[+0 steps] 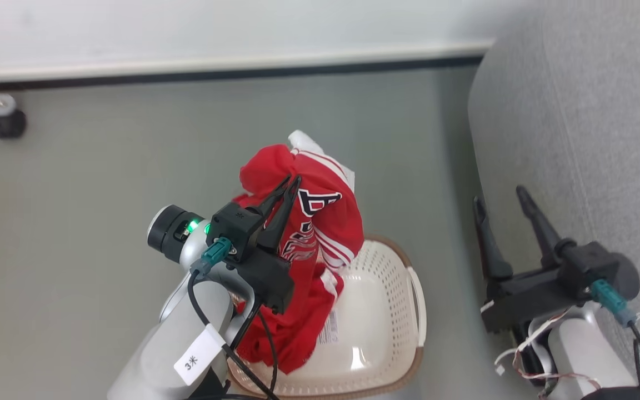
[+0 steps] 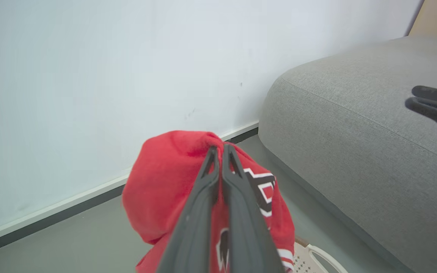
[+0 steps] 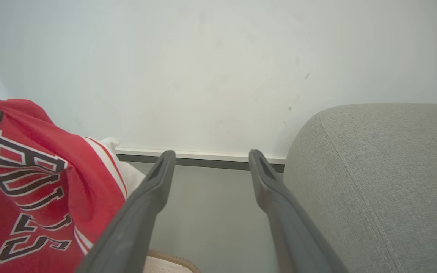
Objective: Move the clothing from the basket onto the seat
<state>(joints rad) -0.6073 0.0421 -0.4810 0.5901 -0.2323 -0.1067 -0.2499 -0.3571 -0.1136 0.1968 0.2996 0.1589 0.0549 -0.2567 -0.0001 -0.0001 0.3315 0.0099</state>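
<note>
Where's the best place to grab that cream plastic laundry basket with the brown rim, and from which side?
Take the basket by its white side handle facing the grey fabric sofa, probably from the robot's right with the open right gripper: that loop stands off the perforated wall, while red clothing pinched by the left gripper drapes the other side.

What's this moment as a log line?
left jaws: shut on clothing | clothing: hanging over basket | right jaws: open, empty, by sofa
</note>
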